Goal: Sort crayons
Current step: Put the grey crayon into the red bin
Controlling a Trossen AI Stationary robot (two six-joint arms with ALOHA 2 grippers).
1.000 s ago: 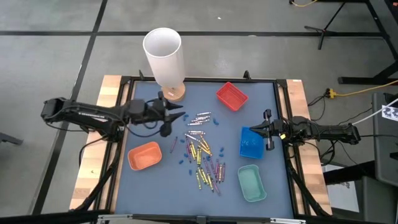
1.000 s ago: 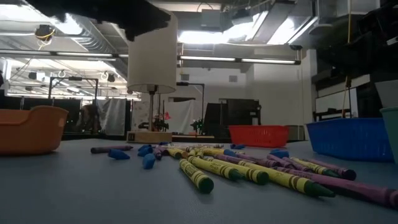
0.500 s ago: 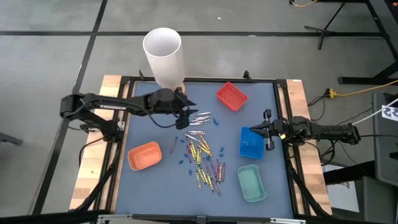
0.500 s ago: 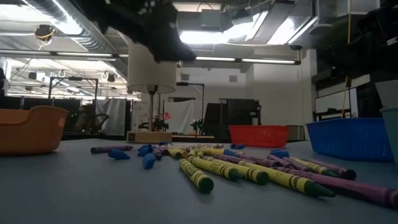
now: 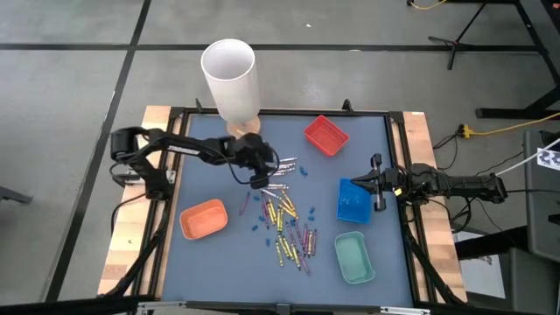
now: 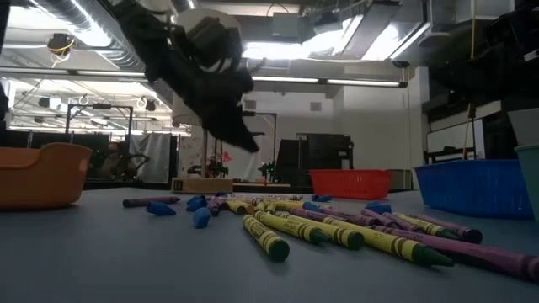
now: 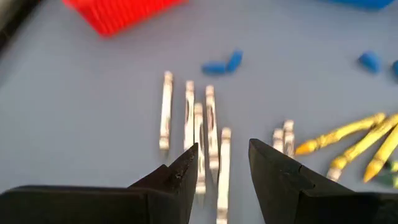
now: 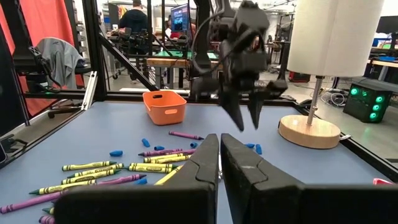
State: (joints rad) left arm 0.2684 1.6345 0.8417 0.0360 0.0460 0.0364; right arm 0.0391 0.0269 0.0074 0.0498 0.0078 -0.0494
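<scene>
My left gripper (image 5: 259,181) hung above the blue table (image 5: 210,254), fingers pointing down and parted with nothing between them. Just under and ahead of its tips lay a row of silver-grey crayons (image 7: 198,130), side by side and roughly parallel; in the left wrist view they ran straight through the gap between my two fingers (image 7: 184,171), and I was not touching them. Beside that row, toward the table's middle, the yellow crayons (image 7: 348,140) began, part of the larger mixed heap of crayons (image 5: 284,226) that stretched toward the front edge between the orange tray (image 5: 203,219) and the green tray (image 5: 353,257). My right gripper (image 5: 377,184) waited at the blue tray (image 5: 354,200), its fingers pressed together and empty.
</scene>
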